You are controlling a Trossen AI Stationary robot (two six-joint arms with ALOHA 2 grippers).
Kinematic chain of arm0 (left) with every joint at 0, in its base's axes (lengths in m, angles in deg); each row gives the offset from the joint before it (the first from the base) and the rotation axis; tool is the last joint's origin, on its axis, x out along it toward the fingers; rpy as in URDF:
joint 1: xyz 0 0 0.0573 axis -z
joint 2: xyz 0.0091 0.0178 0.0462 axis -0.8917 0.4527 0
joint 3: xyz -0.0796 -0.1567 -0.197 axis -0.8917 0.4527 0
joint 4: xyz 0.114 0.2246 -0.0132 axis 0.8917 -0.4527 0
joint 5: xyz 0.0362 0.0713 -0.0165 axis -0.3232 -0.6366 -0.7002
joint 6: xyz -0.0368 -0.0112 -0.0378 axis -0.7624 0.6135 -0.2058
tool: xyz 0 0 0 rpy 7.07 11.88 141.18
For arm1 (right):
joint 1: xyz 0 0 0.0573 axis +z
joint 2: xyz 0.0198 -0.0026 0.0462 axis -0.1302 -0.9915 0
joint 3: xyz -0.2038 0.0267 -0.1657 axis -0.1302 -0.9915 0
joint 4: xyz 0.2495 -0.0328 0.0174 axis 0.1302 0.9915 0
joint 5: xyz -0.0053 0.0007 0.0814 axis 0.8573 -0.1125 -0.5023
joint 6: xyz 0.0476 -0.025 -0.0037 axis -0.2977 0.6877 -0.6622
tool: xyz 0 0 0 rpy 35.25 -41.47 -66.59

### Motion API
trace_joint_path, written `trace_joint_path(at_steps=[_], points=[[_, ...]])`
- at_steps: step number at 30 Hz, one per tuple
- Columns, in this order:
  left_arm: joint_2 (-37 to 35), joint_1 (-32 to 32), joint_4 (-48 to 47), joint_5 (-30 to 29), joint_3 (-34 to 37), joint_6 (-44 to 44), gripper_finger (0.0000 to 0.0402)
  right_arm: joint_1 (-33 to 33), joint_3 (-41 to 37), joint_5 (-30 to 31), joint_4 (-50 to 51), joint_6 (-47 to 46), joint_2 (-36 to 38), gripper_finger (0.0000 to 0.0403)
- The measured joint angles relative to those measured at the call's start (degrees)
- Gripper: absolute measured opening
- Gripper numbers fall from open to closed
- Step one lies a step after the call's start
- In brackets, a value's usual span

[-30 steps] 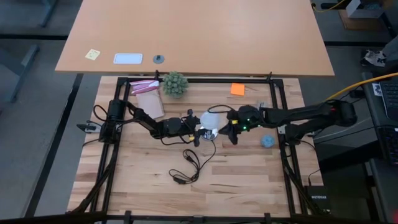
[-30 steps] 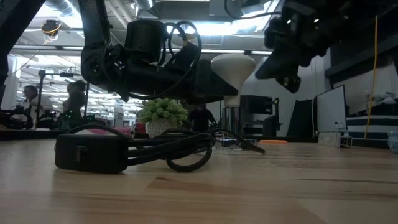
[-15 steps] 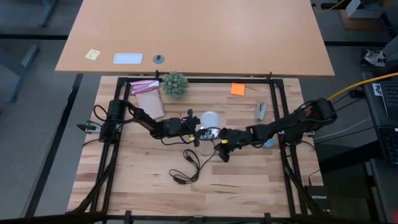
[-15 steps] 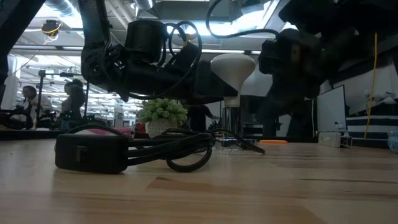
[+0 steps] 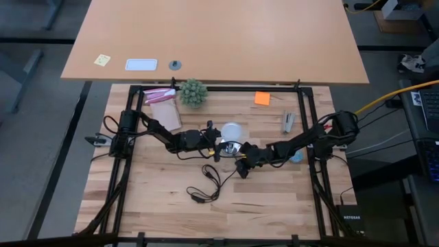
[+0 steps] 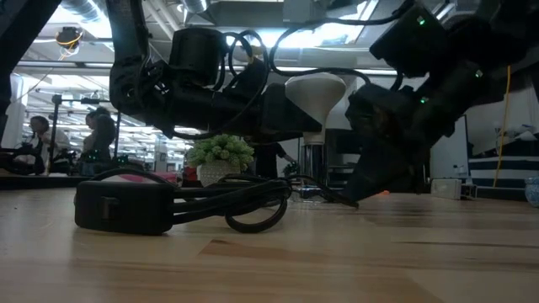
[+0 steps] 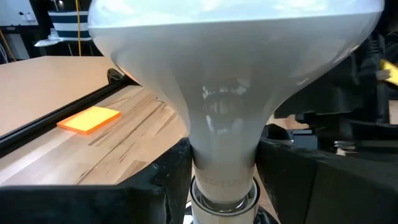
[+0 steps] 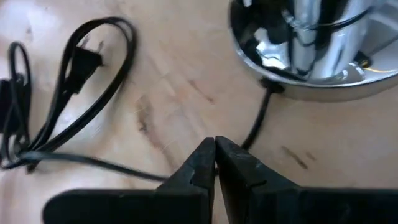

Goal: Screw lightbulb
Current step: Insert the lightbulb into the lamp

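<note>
Green plant [image 5: 193, 92], orange note [image 5: 261, 98] (far edge)

I'm looking at a light wooden plank surface [image 5: 274, 199] inside a black frame. On it I see a small green plant [image 5: 193, 92] at the far edge, a pink-and-brown packet [image 5: 163, 106] just beside it, an orange sticky note [image 5: 262, 98], a grey stapler-like item [image 5: 288, 122], a small light-blue object [image 5: 295, 156], the silvery socket disc [image 5: 231, 145], and its black cord [image 5: 209, 183] coiled nearer me.
</note>
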Motion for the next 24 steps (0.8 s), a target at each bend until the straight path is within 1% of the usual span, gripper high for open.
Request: trace_joint_path(at_steps=[9, 17, 24], points=[[0.0, 0.0, -0.17, -0.02, 0.0, 0.0, 0.0157, 0.02, 0.07, 6.38, 1.48, -0.6, -0.31, 0.0023], [0.02, -0.07, -0.29, -0.37, 0.02, 0.02, 0.0156, 0.02, 0.2, 13.33, 5.43, -4.7, -0.17, 0.0023], [0.02, -0.07, -1.33, -0.39, 0.02, 0.05, 0.0156, 0.0, 0.09, 18.12, 6.49, -5.03, -0.31, 0.0023]])
